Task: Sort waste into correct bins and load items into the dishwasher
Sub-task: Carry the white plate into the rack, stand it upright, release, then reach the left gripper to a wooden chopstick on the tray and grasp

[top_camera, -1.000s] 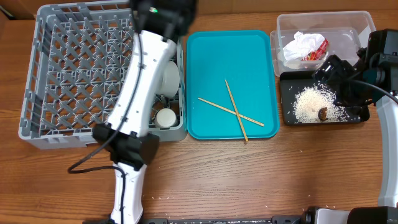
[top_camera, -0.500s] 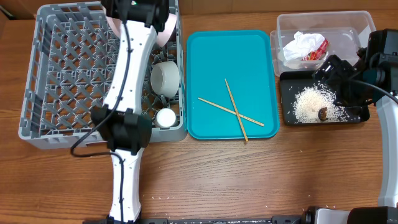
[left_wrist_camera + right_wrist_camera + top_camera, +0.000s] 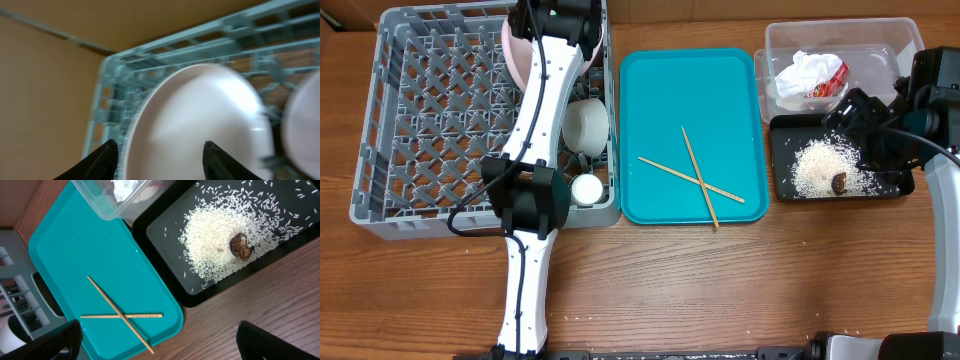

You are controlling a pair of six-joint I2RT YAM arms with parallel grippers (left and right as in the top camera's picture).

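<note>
A round pale plate (image 3: 200,125) stands on edge in the far right corner of the grey dishwasher rack (image 3: 430,130); from overhead only its rim (image 3: 512,55) shows beside the arm. My left gripper (image 3: 159,152) is open, its fingertips apart in front of the plate's face. A bowl (image 3: 588,122) and a small cup (image 3: 586,188) sit along the rack's right side. Two chopsticks (image 3: 698,180) lie crossed on the teal tray (image 3: 660,90). My right gripper (image 3: 167,342) is wide open and empty, near the black tray (image 3: 780,150) holding rice (image 3: 818,165) and a brown lump (image 3: 840,182).
The clear tub (image 3: 890,45) at the back right holds the crumpled napkin (image 3: 805,72) and the red wrapper (image 3: 828,84). My left arm stretches from the table's front edge across the rack's right side. The wood near the front is bare.
My left arm swung toward the rack's far right corner with the plate and set it on edge there. Its jaws went from shut to open. The right arm stayed still.
</note>
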